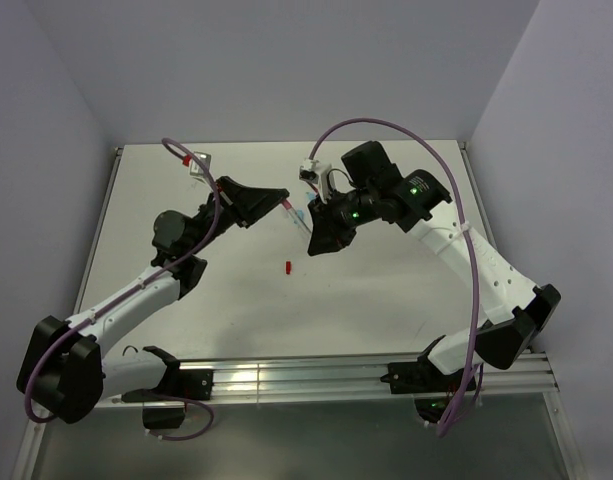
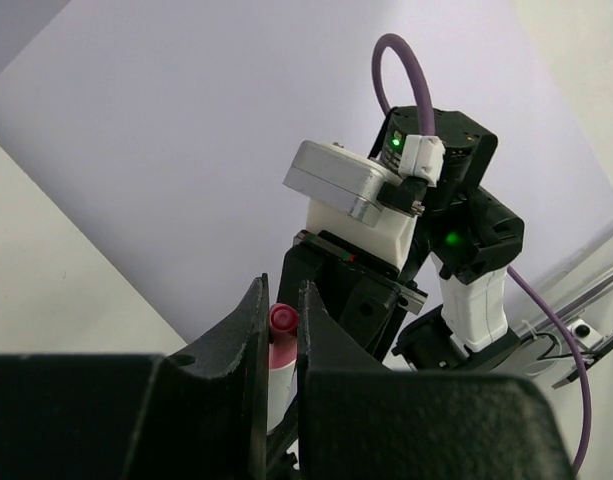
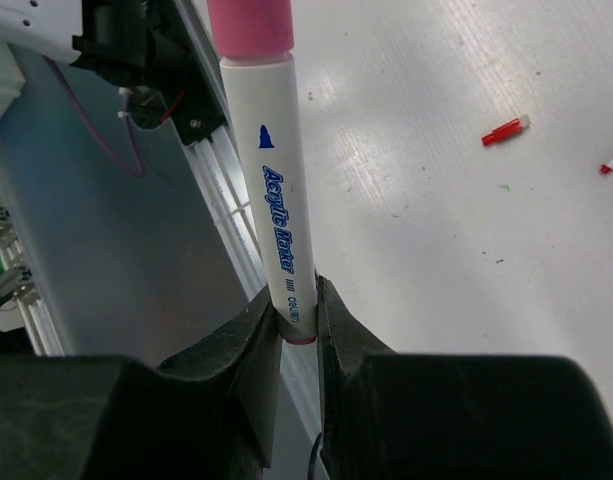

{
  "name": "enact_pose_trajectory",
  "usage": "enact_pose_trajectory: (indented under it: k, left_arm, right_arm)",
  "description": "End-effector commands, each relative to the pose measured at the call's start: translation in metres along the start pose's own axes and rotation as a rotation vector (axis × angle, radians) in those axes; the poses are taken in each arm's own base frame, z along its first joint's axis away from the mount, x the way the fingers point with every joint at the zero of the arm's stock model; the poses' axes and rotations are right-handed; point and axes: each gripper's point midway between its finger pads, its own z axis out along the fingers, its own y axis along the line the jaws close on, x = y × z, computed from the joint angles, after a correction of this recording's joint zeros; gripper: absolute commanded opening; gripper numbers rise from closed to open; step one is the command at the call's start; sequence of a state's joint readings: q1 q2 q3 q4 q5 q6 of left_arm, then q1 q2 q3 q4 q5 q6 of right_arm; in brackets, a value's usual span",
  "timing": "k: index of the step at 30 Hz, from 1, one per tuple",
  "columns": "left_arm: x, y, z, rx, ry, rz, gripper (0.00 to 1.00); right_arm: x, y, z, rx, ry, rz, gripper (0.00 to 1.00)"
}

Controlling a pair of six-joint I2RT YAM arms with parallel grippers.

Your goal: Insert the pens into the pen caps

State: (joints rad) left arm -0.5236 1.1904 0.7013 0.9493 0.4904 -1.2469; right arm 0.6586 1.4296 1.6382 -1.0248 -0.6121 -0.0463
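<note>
Robotics lab test cell, plain white enclosure walls (image 1: 286, 60), white table (image 1: 236, 310), aluminium mounting rail (image 1: 286, 378), purple cables (image 1: 386, 122).

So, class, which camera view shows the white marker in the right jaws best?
Right wrist: the marker fills the frame, print readable. Top external shows a sliver; left wrist only a pink end, possibly its.

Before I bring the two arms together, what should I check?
1. Right tool clamped on the pen: ok.
2. Left tool clamped on the pink-tipped piece: ok.
3. Pen and piece lined up end to end: cannot tell.
4. Pen's far end bare: cannot tell, its pink section runs out of frame.
5. Loose red cap lies on the table, away from both tools: ok.
</note>
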Motion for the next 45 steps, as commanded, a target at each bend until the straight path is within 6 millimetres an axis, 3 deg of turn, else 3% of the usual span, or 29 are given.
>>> enact_pose_trajectory:
  k: [1,7,15,29,37,45]
  left_arm:
    - [0.134,-0.004,-0.05,0.062,0.584,-0.149,0.0]
    - [0.14,-0.011,-0.06,0.134,0.637,-0.082,0.0]
    - [0.147,-0.025,-0.078,0.242,0.66,-0.093,0.0]
    - [0.156,-0.039,-0.082,0.277,0.681,-0.143,0.0]
    - [0.166,-0.032,-0.084,0.255,0.716,-0.103,0.0]
    - [0.173,-0.013,-0.079,0.131,0.744,-0.117,0.0]
  right_arm:
    - [-0.153,0.039,-0.046,-0.068,-0.556,-0.367,0.0]
    - [-0.143,0.054,-0.046,-0.171,-0.529,-0.394,0.0]
    - [-0.137,0.056,-0.052,-0.201,-0.527,-0.418,0.0]
    - [-0.138,0.063,-0.053,-0.24,-0.525,-0.453,0.0]
    - [-0.137,0.07,-0.056,-0.28,-0.522,-0.458,0.0]
    - [-0.153,0.047,-0.057,-0.128,-0.562,-0.419,0.0]
